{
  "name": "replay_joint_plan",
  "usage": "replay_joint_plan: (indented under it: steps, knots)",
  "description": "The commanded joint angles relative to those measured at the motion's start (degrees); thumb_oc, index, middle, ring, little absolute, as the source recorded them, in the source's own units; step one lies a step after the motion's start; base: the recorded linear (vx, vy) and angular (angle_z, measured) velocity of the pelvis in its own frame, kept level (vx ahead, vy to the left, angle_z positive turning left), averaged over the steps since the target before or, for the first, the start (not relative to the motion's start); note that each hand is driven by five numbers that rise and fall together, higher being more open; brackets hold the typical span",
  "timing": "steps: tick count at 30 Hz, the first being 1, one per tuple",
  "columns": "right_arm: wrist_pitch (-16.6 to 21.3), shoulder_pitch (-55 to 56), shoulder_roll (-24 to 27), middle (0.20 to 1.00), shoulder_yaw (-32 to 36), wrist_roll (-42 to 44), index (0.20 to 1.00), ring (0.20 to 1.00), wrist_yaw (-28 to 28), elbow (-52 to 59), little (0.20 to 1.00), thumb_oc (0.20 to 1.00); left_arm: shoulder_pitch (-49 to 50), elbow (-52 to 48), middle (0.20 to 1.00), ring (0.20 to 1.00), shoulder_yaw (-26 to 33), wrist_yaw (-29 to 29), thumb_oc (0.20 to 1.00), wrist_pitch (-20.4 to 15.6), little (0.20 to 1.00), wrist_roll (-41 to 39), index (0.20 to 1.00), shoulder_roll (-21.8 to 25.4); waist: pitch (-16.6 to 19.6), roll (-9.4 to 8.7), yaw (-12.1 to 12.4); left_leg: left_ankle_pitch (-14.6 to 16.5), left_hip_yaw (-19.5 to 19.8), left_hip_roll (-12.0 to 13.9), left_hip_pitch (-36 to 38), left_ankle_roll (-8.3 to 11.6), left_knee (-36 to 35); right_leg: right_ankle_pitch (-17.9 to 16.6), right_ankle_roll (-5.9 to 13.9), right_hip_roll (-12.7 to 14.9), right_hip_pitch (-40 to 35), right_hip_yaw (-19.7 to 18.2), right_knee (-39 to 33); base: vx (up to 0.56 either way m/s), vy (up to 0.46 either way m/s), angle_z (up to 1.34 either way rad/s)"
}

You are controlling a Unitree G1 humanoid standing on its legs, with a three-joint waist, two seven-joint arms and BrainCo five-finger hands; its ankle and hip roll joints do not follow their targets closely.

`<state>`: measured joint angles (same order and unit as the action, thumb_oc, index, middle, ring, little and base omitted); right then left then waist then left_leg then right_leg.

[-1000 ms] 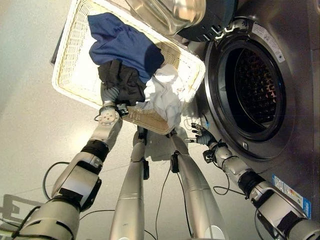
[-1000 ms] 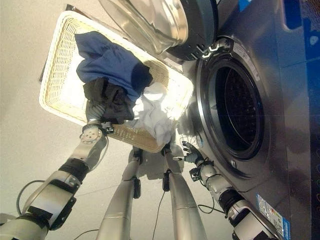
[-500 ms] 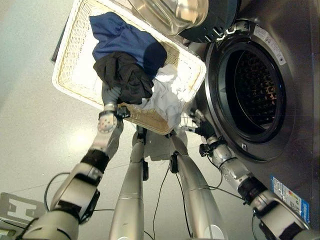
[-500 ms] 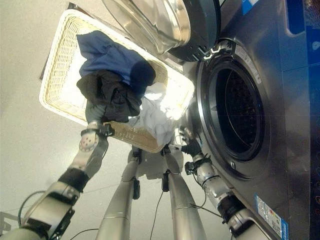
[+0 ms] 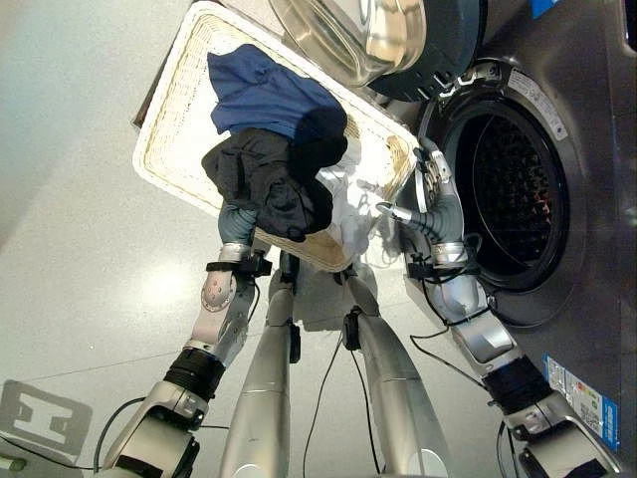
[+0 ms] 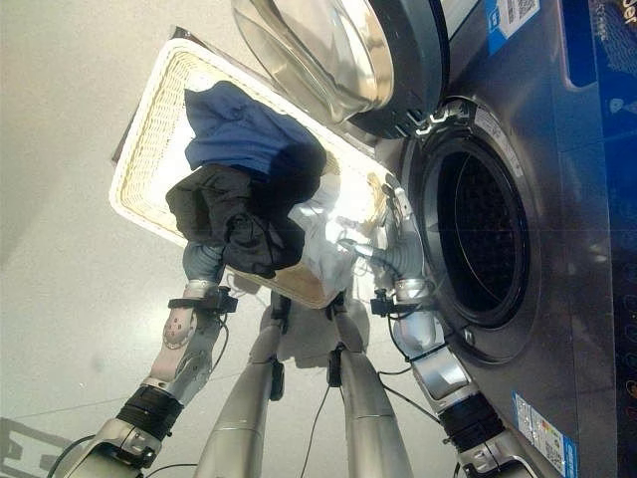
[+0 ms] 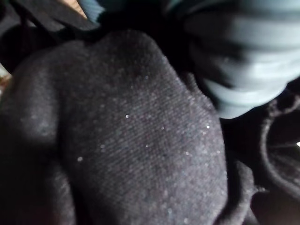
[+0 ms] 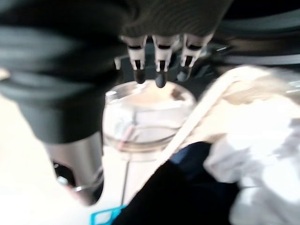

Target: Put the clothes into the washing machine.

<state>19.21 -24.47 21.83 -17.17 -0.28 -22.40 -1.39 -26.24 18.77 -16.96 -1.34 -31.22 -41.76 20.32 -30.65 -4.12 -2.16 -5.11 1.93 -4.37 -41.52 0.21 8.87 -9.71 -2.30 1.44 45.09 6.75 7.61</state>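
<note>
Three garments fill the pale wicker laundry basket: a navy blue one, a white one and a black one covering the left hand, fingers hidden. Right hand, fingers relaxed, hovers between basket and the dark washing machine drum, beneath its open glass door

Black garment bunched atop blue, white clothes — in basket.

Both arms are silver-grey metal with black bands at the joints. The left hand wears a dark ribbed cover above a round silver wrist plate dotted with screws. The right hand has silver fingers with dark tips and a similar dark cover.
</note>
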Motion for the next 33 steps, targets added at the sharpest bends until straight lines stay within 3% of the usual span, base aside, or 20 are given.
replay_joint_plan:
  steps: [1,3,12,13,26,30,33]
  knots:
    - [-3.6,0.5,3.6,1.000,-1.8,0.0,1.000,1.000,10.9,6.7,1.000,1.000,0.0,-8.3,0.200,0.200,0.1,3.2,0.200,-0.8,0.200,3.8,0.200,-0.1,0.9,4.25,0.1,-0.4,-2.7,0.7,-0.2,0.56,-0.6,4.4,7.42,0.9,-0.8,0.0,4.7,-0.01,-0.007,0.08]
    - [-10.7,-2.8,5.7,1.000,-5.9,8.1,1.000,1.000,22.5,5.8,1.000,1.000,-1.8,-8.1,0.200,0.200,-1.1,6.1,0.200,1.4,0.200,4.2,0.200,2.1,0.9,4.20,1.0,-0.8,-2.2,0.6,-0.1,0.75,-0.7,4.3,7.38,1.2,-1.0,0.4,4.5,-0.02,-0.019,0.10]
    - [-19.9,-9.4,7.6,1.000,-12.3,23.9,1.000,1.000,33.3,2.4,1.000,1.000,-8.2,-7.2,0.200,0.200,-5.2,8.7,0.200,6.2,0.200,3.9,0.200,5.1,0.9,3.40,2.2,-1.8,-1.6,0.4,-0.4,0.89,-1.4,3.7,7.50,1.4,-0.9,1.5,4.1,-0.01,-0.033,0.13]
    - [-22.9,-10.4,7.8,1.000,-13.4,26.4,1.000,1.000,35.6,2.2,1.000,1.000,-9.3,-6.8,0.200,0.200,-6.1,8.9,0.200,6.7,0.200,4.0,0.200,5.4,0.9,3.22,2.2,-1.9,-1.7,0.4,-0.3,0.92,-1.6,3.5,7.54,1.4,-1.0,1.5,3.9,-0.01,-0.003,0.08]
    - [-24.1,-12.7,7.4,1.000,-16.2,30.7,1.000,1.000,32.3,2.0,1.000,1.000,-12.9,-8.0,0.200,0.200,-10.8,14.2,0.200,11.0,0.200,2.3,0.200,5.7,0.9,3.04,2.0,-2.1,-2.1,0.1,-1.2,0.83,-1.2,2.6,7.77,1.4,0.0,1.4,3.5,0.00,0.000,0.01]
    - [-23.7,-10.9,5.7,1.000,-15.4,33.6,1.000,1.000,27.7,1.5,1.000,1.000,-11.9,-9.0,0.200,0.200,-11.2,13.8,0.200,10.9,0.200,2.2,0.200,4.7,0.9,3.15,1.8,-1.8,-2.4,-0.1,-1.3,0.75,-1.3,2.5,7.77,1.4,0.1,1.5,3.2,0.00,0.008,0.00]
    - [-23.3,-7.9,3.7,1.000,-13.8,38.9,1.000,1.000,23.8,0.3,1.000,1.000,-10.1,-9.0,0.200,0.200,-10.6,10.0,0.200,8.6,0.200,1.9,0.200,3.5,0.9,3.26,1.4,-1.6,-2.8,-0.1,-1.4,0.75,-1.3,2.5,7.73,1.4,0.2,1.4,2.9,0.00,0.045,-0.02]
